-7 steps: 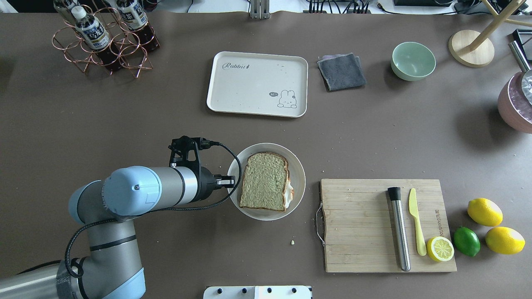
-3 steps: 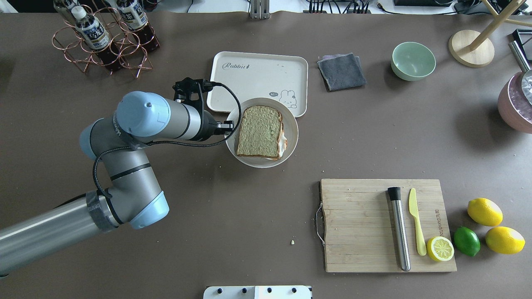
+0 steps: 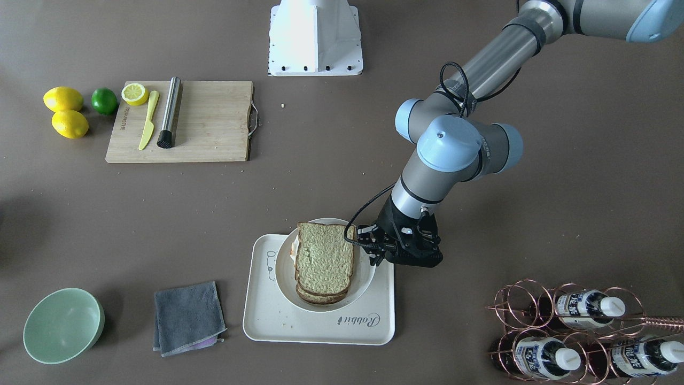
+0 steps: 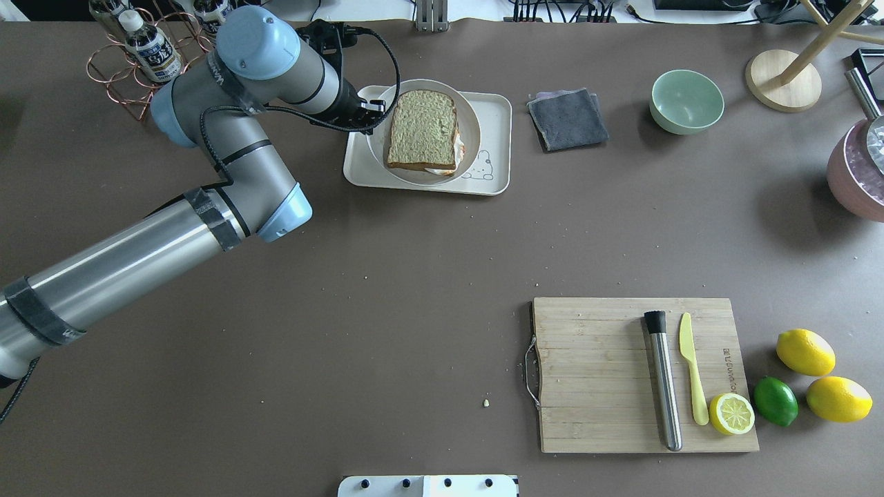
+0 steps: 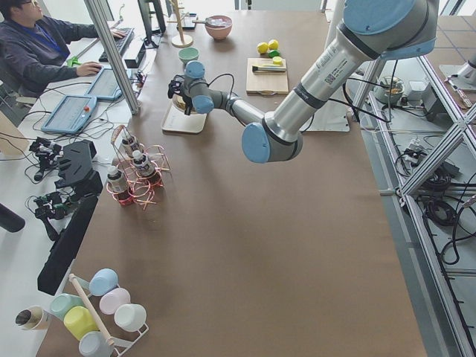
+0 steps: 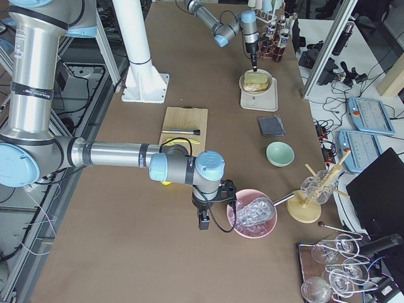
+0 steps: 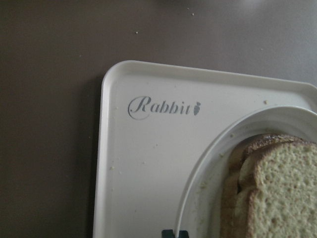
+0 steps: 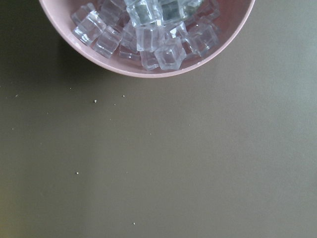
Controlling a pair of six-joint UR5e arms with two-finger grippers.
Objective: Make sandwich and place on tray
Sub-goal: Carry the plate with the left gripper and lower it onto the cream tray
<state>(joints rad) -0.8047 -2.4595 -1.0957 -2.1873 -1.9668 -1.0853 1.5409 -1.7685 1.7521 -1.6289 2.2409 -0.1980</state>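
I am clamping my left hand (image 4: 378, 110) on the rim of the round white plate (image 4: 472, 117), fingers pinched together on it. The sandwich (image 4: 423, 129), two brown-crusted wholegrain slices with white fried egg between, is lying on that plate, over the cream rounded-rectangle tray (image 4: 496, 110) marked "Rabbit" by the far edge of the brown surface (image 4: 414, 276); whether plate and tray are touching, I cannot tell. My right hand (image 6: 202, 222) is hanging beside the pink bowl (image 4: 848, 183) of ice cubes near the right edge; apart or together, I cannot tell.
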